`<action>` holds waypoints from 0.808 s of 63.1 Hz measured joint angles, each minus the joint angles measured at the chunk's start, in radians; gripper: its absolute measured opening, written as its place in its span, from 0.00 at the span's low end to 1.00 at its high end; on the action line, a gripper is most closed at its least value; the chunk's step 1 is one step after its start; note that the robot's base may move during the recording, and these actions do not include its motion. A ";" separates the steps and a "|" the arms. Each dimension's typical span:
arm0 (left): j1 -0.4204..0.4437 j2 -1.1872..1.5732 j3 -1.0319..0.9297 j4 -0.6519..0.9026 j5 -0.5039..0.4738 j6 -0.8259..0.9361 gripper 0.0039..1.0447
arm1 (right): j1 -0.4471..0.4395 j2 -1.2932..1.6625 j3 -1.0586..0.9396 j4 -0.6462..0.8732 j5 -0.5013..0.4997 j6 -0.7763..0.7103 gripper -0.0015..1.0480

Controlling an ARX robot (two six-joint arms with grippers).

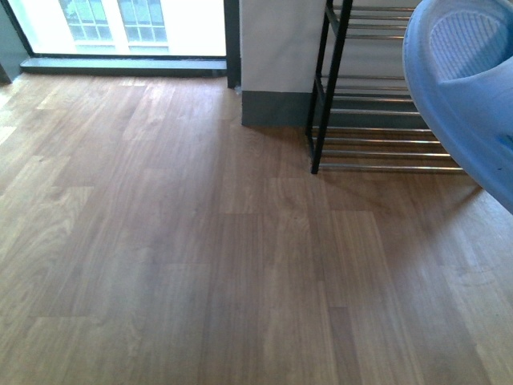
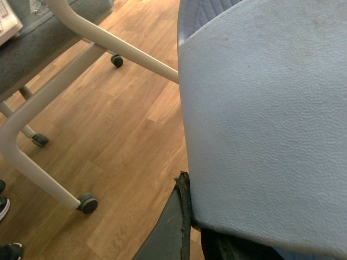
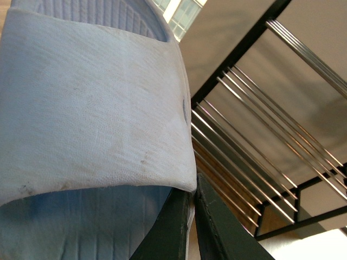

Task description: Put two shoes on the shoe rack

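Note:
A pale blue slide [image 1: 469, 88] hangs large at the right of the front view, held up in front of the shoe rack [image 1: 377, 120], whose black frame and chrome bars stand on the floor by the wall. My right gripper [image 3: 191, 208] is shut on the side edge of this pale blue slide [image 3: 92, 108], with the rack's bars [image 3: 255, 146] close beside it. My left gripper [image 2: 190, 216] is shut on the strap edge of another pale blue slide [image 2: 265, 119], held above the wooden floor. The grey sneakers are out of view.
A wooden floor [image 1: 176, 257] fills the front view, with a window and a white wall with grey skirting [image 1: 276, 108] behind. In the left wrist view, a chair's cream legs on castors [image 2: 87, 203] stand on the floor, with dark shoes at the frame's edge.

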 joint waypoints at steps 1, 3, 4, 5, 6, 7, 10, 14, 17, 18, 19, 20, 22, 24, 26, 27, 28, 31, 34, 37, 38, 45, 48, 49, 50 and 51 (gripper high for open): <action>0.000 0.000 0.000 0.000 0.000 0.000 0.01 | 0.000 0.000 0.000 0.000 0.000 0.000 0.01; 0.000 0.000 0.000 0.000 0.000 0.000 0.01 | 0.000 0.000 0.000 0.000 0.000 0.000 0.01; 0.000 0.000 0.000 0.000 0.000 0.000 0.01 | 0.000 0.000 0.000 0.000 0.000 0.000 0.01; 0.000 0.000 0.000 0.000 0.000 0.000 0.01 | 0.000 0.000 0.000 0.000 0.000 0.000 0.01; 0.000 0.000 0.000 0.000 0.000 0.000 0.01 | 0.000 0.000 0.000 0.000 0.000 0.000 0.01; 0.000 0.000 0.000 0.000 0.000 0.000 0.01 | 0.000 0.000 0.000 0.000 0.000 0.000 0.01; 0.000 0.000 0.000 0.000 0.002 0.000 0.01 | 0.000 0.000 0.000 0.000 0.000 0.000 0.01; 0.000 0.000 0.000 0.000 0.002 0.000 0.01 | 0.000 0.000 0.000 0.000 0.000 0.000 0.01; 0.000 0.000 0.000 0.000 0.003 0.000 0.01 | 0.000 0.000 0.000 0.000 0.001 0.000 0.01; 0.000 0.000 -0.001 0.000 0.003 0.000 0.01 | -0.001 0.000 -0.001 0.000 0.000 0.000 0.01; 0.000 0.000 -0.001 0.000 0.003 0.000 0.01 | -0.001 0.000 -0.001 0.000 0.001 0.000 0.01; 0.000 0.000 -0.001 0.000 0.003 0.000 0.01 | -0.001 0.000 -0.001 0.000 0.000 0.000 0.01; -0.001 0.000 -0.001 0.000 0.004 0.000 0.01 | -0.001 0.000 -0.001 0.000 0.000 0.000 0.01; 0.000 0.000 -0.001 0.000 0.004 0.000 0.01 | -0.001 0.000 -0.002 0.000 0.000 -0.001 0.01; 0.000 0.000 -0.003 0.000 0.003 0.000 0.01 | -0.001 0.000 -0.002 0.000 0.001 -0.001 0.01; 0.000 0.000 -0.003 0.000 0.003 0.000 0.01 | -0.001 0.000 -0.002 0.000 0.002 -0.001 0.01; -0.001 0.000 -0.003 0.000 0.004 0.000 0.01 | -0.001 0.000 -0.002 0.000 0.002 -0.001 0.01; -0.001 0.000 -0.003 0.000 0.005 0.000 0.01 | -0.002 0.000 -0.003 0.000 0.006 -0.002 0.01; -0.002 0.000 -0.003 0.000 0.006 0.000 0.01 | -0.003 0.000 -0.003 0.000 0.010 -0.002 0.01; -0.002 0.000 -0.003 0.000 0.006 0.000 0.01 | -0.003 0.000 -0.003 0.000 0.007 -0.002 0.01; -0.002 0.000 -0.003 0.000 0.006 0.000 0.01 | -0.003 0.000 -0.003 0.000 0.006 -0.002 0.01; -0.002 0.000 -0.003 0.000 0.006 0.000 0.01 | -0.003 0.000 -0.003 0.000 0.005 -0.002 0.01; -0.002 0.000 -0.003 0.000 0.005 0.000 0.01 | -0.003 0.000 -0.003 0.000 0.006 -0.003 0.01; -0.002 0.000 -0.003 0.000 0.005 0.000 0.01 | -0.003 0.000 -0.003 0.000 0.006 -0.003 0.01; -0.002 0.000 -0.003 0.000 0.005 0.000 0.01 | -0.003 0.000 -0.003 0.000 0.005 -0.003 0.01; -0.002 0.000 -0.003 0.000 0.005 0.000 0.01 | -0.003 0.000 -0.003 0.000 0.004 -0.003 0.01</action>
